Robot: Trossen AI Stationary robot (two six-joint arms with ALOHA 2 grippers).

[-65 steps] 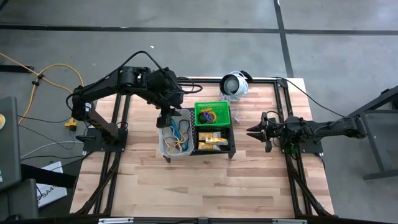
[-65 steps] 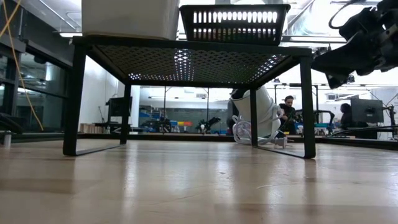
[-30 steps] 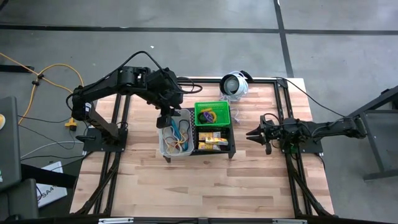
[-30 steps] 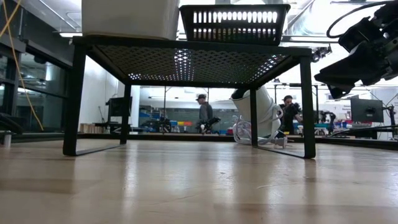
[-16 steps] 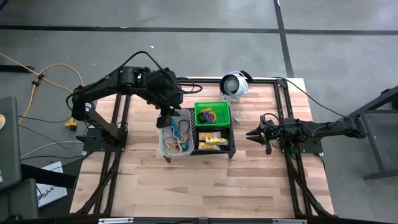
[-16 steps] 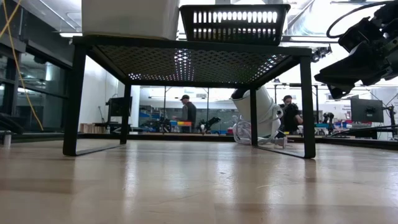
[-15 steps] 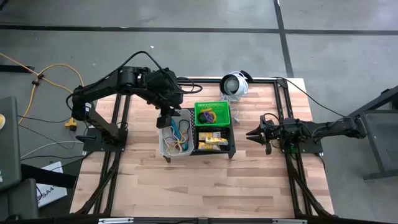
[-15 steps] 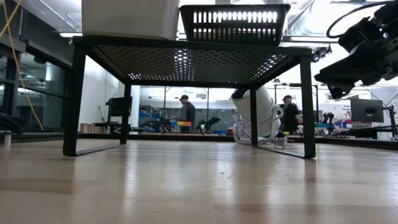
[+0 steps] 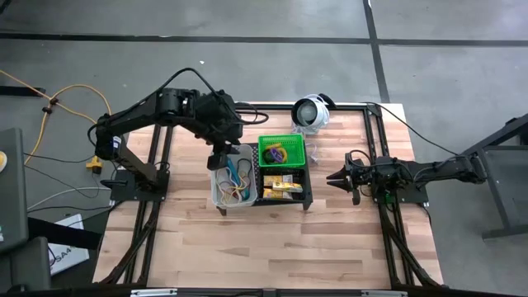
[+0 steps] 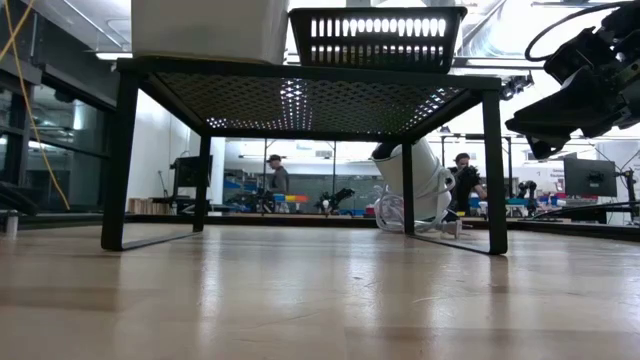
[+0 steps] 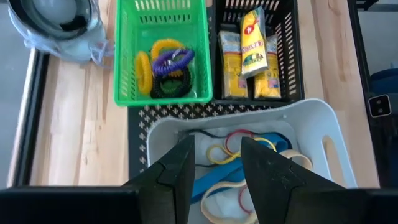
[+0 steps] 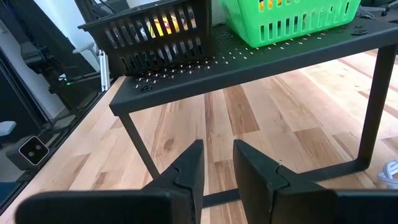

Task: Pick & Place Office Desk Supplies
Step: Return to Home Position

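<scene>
Three bins stand on a black perforated stand [image 9: 307, 200]. The white bin [image 11: 311, 134] holds red, yellow and blue rubber bands. The green bin [image 11: 127, 56] holds yellow, purple and black coils. The black bin [image 11: 286, 37] holds yellow packets. My left gripper [image 11: 216, 174] hangs open above the white bin's far end [image 9: 219, 158], pointing steeply down, with nothing between its fingers. My right gripper [image 12: 217, 168] rests low, right of the stand [image 9: 332, 176], pointing level at it; a narrow gap shows between its fingers and it holds nothing.
A round white-and-silver device [image 9: 311, 111] with a cable lies on the table behind the stand, also seen under the stand in the low view [image 10: 420, 185]. Black frame rails [image 9: 381, 223] run along the table's sides. Bare wood lies in front of the stand [image 9: 272, 247].
My left arm and the bins have kept still; my right arm has lowered slightly. A person in the room behind the table has walked toward the left of the low view.
</scene>
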